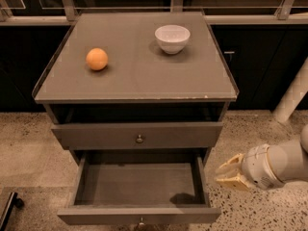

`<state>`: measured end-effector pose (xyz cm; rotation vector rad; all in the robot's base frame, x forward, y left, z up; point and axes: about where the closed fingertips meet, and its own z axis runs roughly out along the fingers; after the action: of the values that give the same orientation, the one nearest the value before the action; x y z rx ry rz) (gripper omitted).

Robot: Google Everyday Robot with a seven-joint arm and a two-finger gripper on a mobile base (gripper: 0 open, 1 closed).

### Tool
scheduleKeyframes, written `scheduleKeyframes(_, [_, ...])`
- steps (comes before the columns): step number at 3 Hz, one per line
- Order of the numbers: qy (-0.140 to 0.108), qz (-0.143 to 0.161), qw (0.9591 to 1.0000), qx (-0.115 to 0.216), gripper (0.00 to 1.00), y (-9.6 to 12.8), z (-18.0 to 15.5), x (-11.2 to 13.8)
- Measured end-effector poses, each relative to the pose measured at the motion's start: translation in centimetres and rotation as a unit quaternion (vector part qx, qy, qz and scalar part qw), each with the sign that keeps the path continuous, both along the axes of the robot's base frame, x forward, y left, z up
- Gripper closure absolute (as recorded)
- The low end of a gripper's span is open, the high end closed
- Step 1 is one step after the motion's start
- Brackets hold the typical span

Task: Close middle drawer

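The middle drawer (pixel 138 214) is pulled far out of the grey cabinet (pixel 134 83). Its shallow grey box is empty, and its low front with a tiny knob (pixel 141 221) sits at the bottom edge of the view. My gripper (pixel 220 175) hangs to the right of the open drawer, level with its right side wall and a little apart from it. Its pale fingertips (pixel 231 182) are still apart, closing on nothing. Above, the taller-fronted top drawer (pixel 137 134) stands slightly out.
An orange ball (pixel 96 59) and a white bowl (pixel 172 37) sit on the cabinet top. A white post (pixel 292 97) leans at the right. A dark object (pixel 7 208) lies on the speckled floor at the bottom left. Dark cabinets run behind.
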<state>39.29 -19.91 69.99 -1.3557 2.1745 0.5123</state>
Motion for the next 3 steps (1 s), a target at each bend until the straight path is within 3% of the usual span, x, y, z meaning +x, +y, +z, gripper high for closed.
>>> scheduleKeyframes(1, [-0.014, 0.0, 0.9999, 0.002, 0.88, 0.3, -1.3, -1.0])
scheduleKeyframes(2, [-0.02, -0.017, 0.9987, 0.044, 1.0, 1.0, -5.5, -2.3])
scheduleKeyframes(3, [-0.003, -0.044, 0.9938, 0.102, 1.0, 2.0, -11.4, -2.9])
